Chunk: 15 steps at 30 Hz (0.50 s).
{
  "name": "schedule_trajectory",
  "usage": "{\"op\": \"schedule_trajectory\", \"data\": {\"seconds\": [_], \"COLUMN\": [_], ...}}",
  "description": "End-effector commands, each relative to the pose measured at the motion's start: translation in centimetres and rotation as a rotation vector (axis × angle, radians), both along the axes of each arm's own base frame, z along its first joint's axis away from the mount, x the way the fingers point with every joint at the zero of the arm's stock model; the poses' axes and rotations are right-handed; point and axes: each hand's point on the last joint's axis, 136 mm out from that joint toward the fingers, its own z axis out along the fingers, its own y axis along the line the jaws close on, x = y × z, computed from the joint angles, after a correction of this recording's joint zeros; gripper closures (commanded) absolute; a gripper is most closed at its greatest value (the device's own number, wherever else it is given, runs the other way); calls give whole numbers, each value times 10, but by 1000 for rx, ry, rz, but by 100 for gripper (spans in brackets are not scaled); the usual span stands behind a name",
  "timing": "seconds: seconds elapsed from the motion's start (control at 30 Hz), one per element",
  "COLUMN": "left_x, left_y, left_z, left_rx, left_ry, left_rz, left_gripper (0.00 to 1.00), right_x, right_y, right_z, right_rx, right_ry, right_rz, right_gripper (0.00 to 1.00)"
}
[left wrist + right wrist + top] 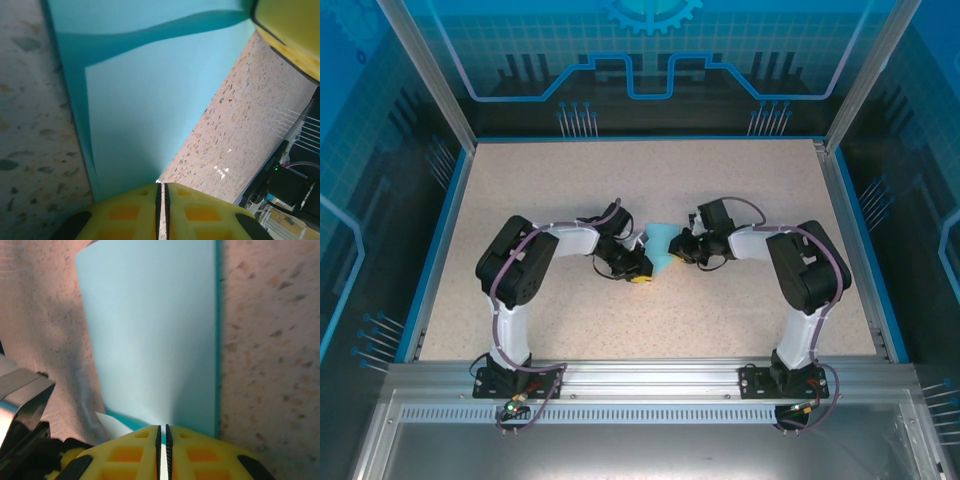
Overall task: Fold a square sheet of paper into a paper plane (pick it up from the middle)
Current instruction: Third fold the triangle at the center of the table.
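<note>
The right claw (162,436), its yellow ribbed fingers (202,456) close together, was at the near edge of a thin light-cyan paper sheet (150,330). A darker cyan strip ran down the sheet's right edge. Speckled beige counter (270,365) lay on both sides of the sheet.

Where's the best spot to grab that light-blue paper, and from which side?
Its edge, pinched sideways from either end. The paper is a thin folded sheet low on the table, so only its edges can be pinched, as the left gripper shows.
</note>
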Motion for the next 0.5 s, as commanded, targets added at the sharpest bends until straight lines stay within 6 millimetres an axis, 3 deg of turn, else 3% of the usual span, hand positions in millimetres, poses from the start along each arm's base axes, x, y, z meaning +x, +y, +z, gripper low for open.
{"op": "schedule_trajectory", "data": {"seconds": [0.0,0.23,0.47], "left_x": [-10,-8,-7], "left_y": [13,12,10], "left_z": [-19,-17,-12], "left_rx": [41,32,21], "left_ry": [72,72,64], "left_rz": [20,22,11], "left_gripper": [87,87,86], "right_x": [-3,-16,-24], "right_y": [20,47,44], "right_z": [31,16,-17], "right_rx": [9,21,-7], "right_ry": [-69,-35,26], "right_rz": [63,84,58], "right_gripper": [87,91,92]}}
